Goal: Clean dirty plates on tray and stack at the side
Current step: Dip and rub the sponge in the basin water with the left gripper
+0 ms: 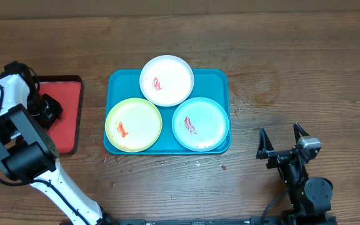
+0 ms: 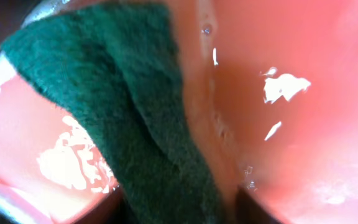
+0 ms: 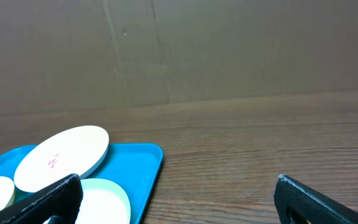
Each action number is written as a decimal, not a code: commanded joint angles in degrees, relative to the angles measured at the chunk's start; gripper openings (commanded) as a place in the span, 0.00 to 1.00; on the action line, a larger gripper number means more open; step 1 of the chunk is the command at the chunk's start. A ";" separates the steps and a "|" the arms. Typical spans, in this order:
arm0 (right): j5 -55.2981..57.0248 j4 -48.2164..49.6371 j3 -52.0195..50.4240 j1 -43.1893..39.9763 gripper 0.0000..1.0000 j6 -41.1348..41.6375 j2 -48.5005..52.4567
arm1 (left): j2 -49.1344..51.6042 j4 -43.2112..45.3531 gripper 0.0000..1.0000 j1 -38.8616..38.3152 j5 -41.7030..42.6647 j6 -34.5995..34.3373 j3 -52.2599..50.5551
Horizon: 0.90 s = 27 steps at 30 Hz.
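Observation:
The teal tray (image 1: 220, 81) lies mid-table and holds three plates, each with a red smear: the white plate (image 1: 174, 75) at the back, the yellow-green plate (image 1: 139, 119) front left, the light blue-green plate (image 1: 206, 115) front right. My left gripper (image 1: 45, 109) is down on the red tray, its fingers (image 2: 185, 211) closed on either side of a green scouring sponge (image 2: 129, 106). My right gripper (image 1: 283, 142) is open and empty, right of the tray. Its wrist view shows its fingers (image 3: 179, 205), the tray (image 3: 149, 158), the white plate (image 3: 64, 152) and the blue-green plate (image 3: 107, 199).
The smaller red tray (image 1: 70, 119) with a dark rim lies at the left of the table; its wet red surface (image 2: 303, 124) fills the left wrist view. Small crumbs and droplets dot the wood (image 1: 224, 167) in front of the teal tray.

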 commanded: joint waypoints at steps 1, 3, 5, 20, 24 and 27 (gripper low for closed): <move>0.35 0.37 -0.59 0.04 1.00 0.00 -0.57 | 0.79 -0.24 0.12 0.17 -0.33 1.90 0.22; 0.35 0.37 -0.59 0.04 1.00 0.00 -0.57 | 0.79 -0.48 0.04 0.17 -0.33 1.90 0.22; 0.35 0.37 -0.59 0.04 1.00 0.00 -0.57 | 0.79 -0.83 0.04 0.17 -0.33 1.88 0.22; 0.35 0.37 -0.59 0.04 1.00 0.00 -0.57 | 0.79 7.43 0.91 0.57 -0.35 1.64 0.22; 0.35 0.37 -0.59 0.04 1.00 0.00 -0.57 | 0.79 8.85 1.00 0.57 -0.37 1.62 0.22; 0.35 0.37 -0.59 0.04 1.00 0.00 -0.57 | 0.79 9.81 1.00 0.57 -0.37 -0.22 0.22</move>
